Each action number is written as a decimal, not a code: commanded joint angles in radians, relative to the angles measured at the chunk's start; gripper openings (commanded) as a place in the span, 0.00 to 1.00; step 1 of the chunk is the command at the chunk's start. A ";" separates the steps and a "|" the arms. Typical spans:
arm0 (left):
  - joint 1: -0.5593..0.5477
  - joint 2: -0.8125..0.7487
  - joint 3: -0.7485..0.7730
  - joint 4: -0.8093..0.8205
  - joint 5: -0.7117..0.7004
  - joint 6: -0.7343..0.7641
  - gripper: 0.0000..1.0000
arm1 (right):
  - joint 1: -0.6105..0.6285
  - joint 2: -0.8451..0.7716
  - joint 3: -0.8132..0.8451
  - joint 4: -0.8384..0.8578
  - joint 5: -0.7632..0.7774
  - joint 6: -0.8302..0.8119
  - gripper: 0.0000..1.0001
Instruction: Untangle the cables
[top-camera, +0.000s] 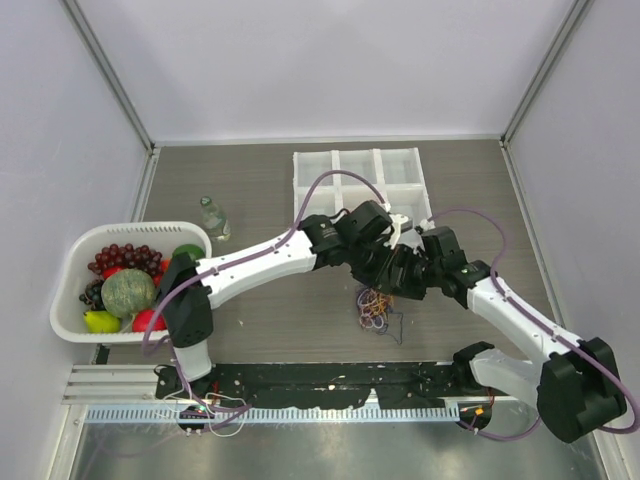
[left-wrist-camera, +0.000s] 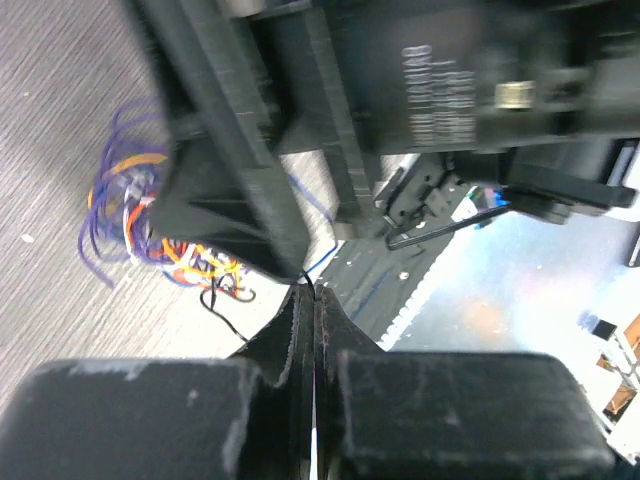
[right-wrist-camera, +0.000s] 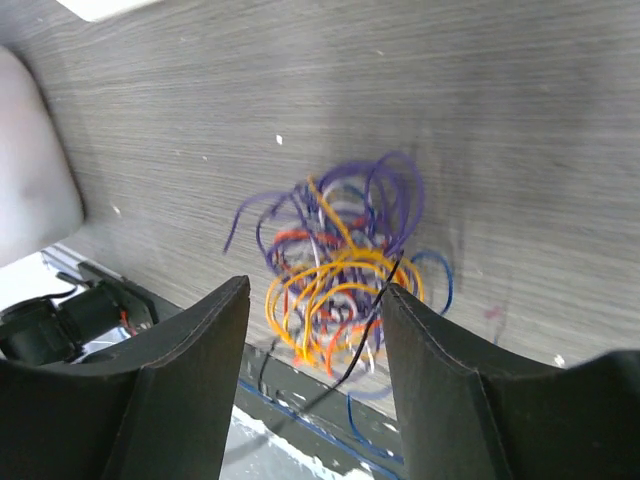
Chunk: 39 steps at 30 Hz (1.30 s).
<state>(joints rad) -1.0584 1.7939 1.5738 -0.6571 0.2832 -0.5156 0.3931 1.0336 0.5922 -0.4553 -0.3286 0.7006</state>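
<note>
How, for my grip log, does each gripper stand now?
Left gripper: closed, apparently pinching a black cable.
Right gripper: open, holding nothing.

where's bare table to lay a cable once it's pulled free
Bare grey table between the clear bottle and white divided tray; also right of that tray. Crowded at the multicoloured wire tangle, where the left tool and right tool meet.

The right gripper (right-wrist-camera: 315, 300) hangs over the cables (right-wrist-camera: 335, 270), crowding the left gripper (left-wrist-camera: 312, 300); bare table (top-camera: 270, 320) lies open left of them, a divided tray (top-camera: 340, 175) behind.
</note>
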 joint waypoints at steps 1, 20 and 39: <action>-0.003 -0.079 0.120 -0.015 0.031 0.020 0.00 | 0.007 0.089 -0.046 0.223 -0.138 0.085 0.60; -0.003 -0.193 0.883 -0.009 -0.268 0.077 0.00 | -0.003 0.310 0.075 0.041 0.102 0.005 0.51; 0.005 -0.234 0.697 -0.171 -0.625 -0.004 0.00 | -0.157 0.132 0.299 -0.310 0.061 -0.188 0.58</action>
<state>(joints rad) -1.0599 1.5654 2.2654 -0.7471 -0.1287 -0.4717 0.2916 1.1698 0.8837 -0.7170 -0.1314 0.6098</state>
